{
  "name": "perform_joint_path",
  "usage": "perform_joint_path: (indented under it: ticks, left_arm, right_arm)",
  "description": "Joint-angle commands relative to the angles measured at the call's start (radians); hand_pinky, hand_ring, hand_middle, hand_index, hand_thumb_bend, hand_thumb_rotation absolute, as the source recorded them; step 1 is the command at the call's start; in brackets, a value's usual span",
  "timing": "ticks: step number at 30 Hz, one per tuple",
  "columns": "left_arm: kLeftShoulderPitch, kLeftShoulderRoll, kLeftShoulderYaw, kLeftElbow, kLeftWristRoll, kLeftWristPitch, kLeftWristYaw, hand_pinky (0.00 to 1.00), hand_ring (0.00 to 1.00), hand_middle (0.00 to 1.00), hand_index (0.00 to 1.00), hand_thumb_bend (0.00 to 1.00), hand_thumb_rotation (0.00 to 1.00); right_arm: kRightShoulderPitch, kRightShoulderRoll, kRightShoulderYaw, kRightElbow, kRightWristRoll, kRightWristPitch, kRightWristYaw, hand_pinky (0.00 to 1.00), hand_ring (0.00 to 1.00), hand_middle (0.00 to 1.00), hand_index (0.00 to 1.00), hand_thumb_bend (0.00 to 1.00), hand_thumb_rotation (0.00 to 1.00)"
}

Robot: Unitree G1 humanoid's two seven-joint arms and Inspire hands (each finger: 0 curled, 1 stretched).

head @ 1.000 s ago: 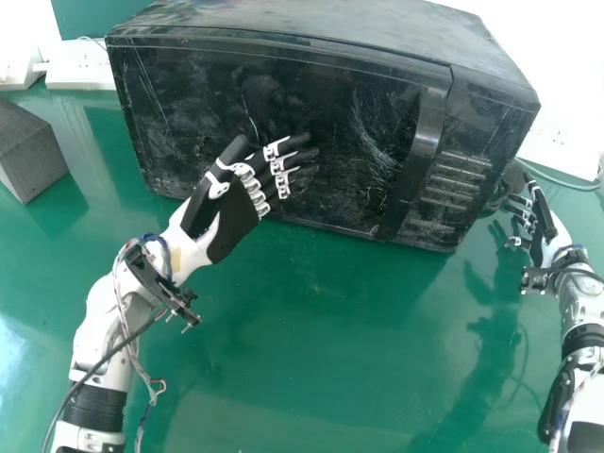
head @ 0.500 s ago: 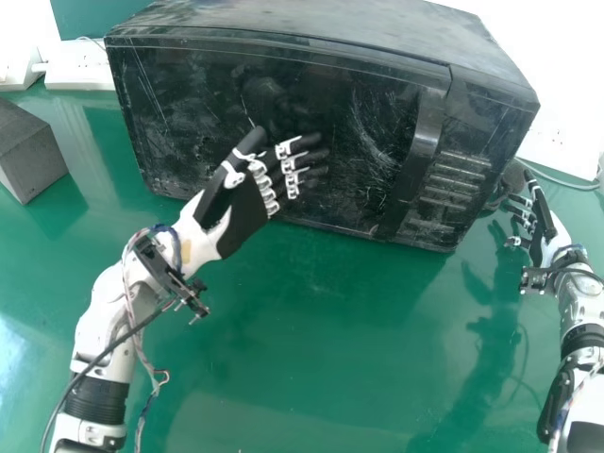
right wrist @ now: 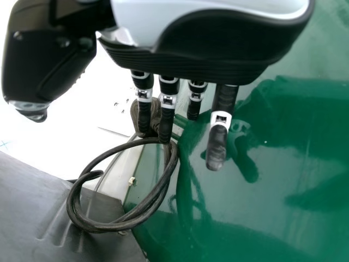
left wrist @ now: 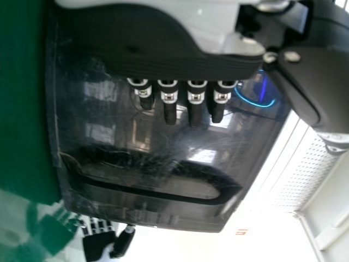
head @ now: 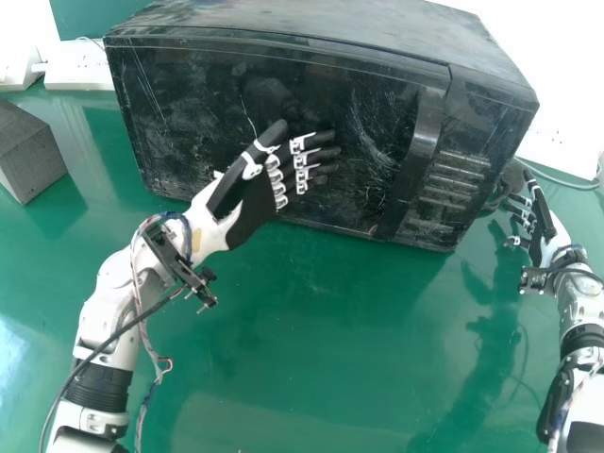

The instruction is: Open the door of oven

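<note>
Some oven door [head: 198, 104] behind left hand [head: 253, 206]

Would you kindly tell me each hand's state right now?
Left hand: open, empty, in front of the oven door.
Right hand: open, empty, beside the oven.

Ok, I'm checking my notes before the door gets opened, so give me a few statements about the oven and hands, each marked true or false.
1. The oven has its door closed. True.
2. The left hand is curled into a fist. False: its fingers are extended, in front of the door.
3. The handle runs along the right part of the oven's front. True.
4. The right hand is gripping the handle. False: it is beyond the oven's right side.
5. A looped cable lies near the right hand. True.
</note>
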Motion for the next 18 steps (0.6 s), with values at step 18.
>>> perform_joint_path:
  ticks: [18]
  left_arm:
    - [-0.103,-0.039,-0.039,0.211,0.083,-0.073,-0.023,0.95,1.0,1.0,1.0,1.0,0.89]
  right_arm:
    - [0.06,0.039,0.005,0.041,-0.011,0.057,0.003,0.66,0.7,0.83,0.87,0.87,1.0]
